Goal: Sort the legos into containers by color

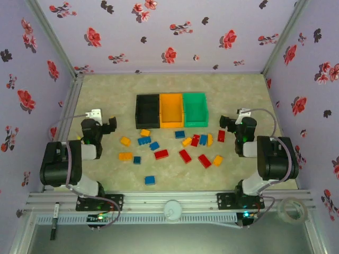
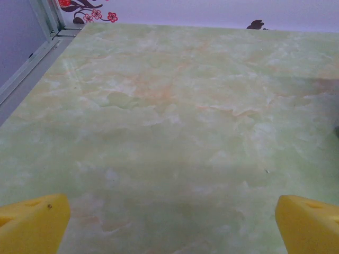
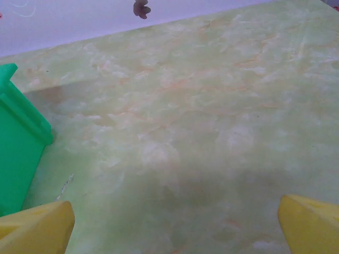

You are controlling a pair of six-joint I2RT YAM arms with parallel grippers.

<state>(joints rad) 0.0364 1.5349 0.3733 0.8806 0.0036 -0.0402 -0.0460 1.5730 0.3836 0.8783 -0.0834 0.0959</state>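
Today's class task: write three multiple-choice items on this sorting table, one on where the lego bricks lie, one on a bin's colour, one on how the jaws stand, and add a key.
1. Where do the lego bricks lie?
A. inside the containers
B. on the table, between the bins and the arm bases
C. behind the containers, by the far wall

2. Which colour is the bin nearest the right gripper?
A. black
B. orange
C. green

3. How do the jaws of the left gripper and the right gripper stand?
A. both open, holding nothing
B. both shut on bricks
C. one open, one shut

Key:
1 B, since the bricks lie scattered in front of the bin row.
2 C, since the green bin ends the row on that side.
3 A, since in both wrist views the jaws stand wide apart over bare table.
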